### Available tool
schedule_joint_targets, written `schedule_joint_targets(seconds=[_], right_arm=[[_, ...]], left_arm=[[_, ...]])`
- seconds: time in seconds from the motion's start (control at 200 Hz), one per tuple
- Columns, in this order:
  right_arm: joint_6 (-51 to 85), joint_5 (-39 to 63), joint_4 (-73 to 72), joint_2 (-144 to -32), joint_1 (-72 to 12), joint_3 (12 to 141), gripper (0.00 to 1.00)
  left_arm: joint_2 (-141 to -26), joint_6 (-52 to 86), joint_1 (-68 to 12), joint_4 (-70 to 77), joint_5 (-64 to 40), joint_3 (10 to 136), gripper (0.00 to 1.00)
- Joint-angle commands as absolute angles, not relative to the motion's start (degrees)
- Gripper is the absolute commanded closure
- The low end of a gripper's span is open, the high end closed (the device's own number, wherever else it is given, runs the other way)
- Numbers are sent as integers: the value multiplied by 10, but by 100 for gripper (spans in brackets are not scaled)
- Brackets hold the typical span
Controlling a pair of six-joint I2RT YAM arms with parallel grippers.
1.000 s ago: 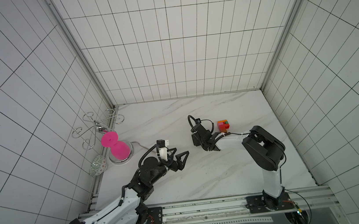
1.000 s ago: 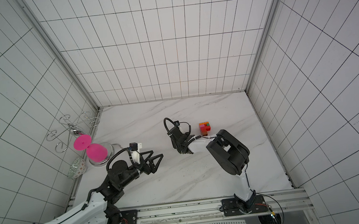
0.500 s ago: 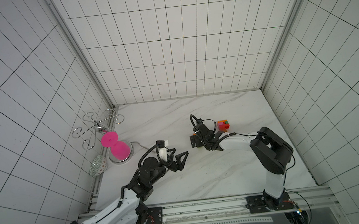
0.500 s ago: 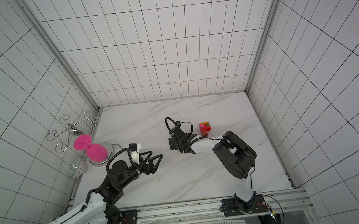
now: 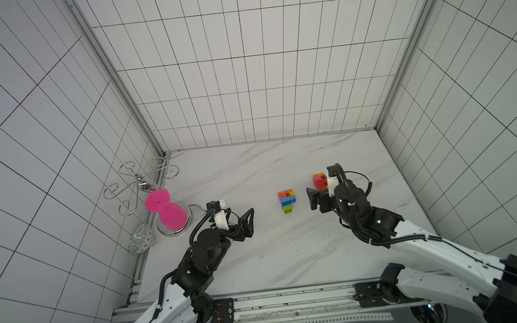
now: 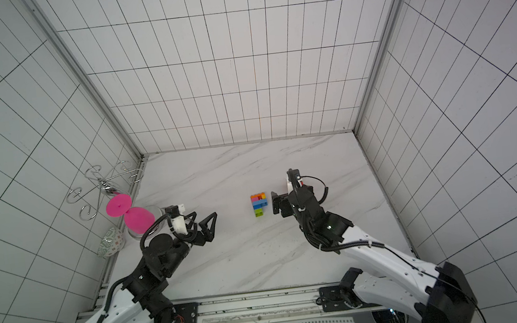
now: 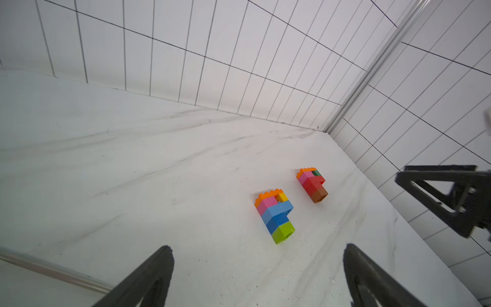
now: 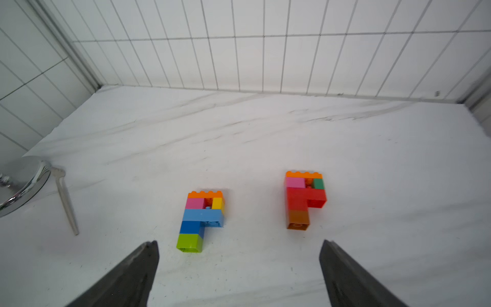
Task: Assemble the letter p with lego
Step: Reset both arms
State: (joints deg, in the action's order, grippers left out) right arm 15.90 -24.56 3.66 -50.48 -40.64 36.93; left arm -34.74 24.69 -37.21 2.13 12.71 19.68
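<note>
right gripper [image 8: 239, 243] back from blue-lime lego p [image 8: 202, 215], jaws apart

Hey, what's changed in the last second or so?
The right claw has opened, come off the blue P and pulled back toward the robot's right; the P now lies uncovered. The left claw, open, and the red P stayed put.

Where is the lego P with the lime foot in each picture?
Top view: the P, mid-picture on the table.
Top view: the same place.
Left wrist: just past the left gripper, at.
Right wrist: just past the right gripper, at.
Landmark: the back wall; the P's orange end points to it in all.
</note>
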Motion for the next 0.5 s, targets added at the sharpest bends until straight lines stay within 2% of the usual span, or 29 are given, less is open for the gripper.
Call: schedule_joint_targets(seconds=[0.0,0.125,0.23,0.345,0.495], right_arm=[[97,-304,32,-415,-372,294,1],[71,-304,11,-311,-315,237,1],[60,-307,-8,-275,-254,203,1],[71,-261,-57,-299,-173,173,1],[114,-154,-128,-393,-37,149,2]], left_arm=[[-366,219,-339,-16,204,234,2],[-400,179,-278,14,218,236,2],[-421,118,-214,39,204,232,2],[-445,109,-141,79,210,209,2],[-493,83,-65,190,183,150,2]])
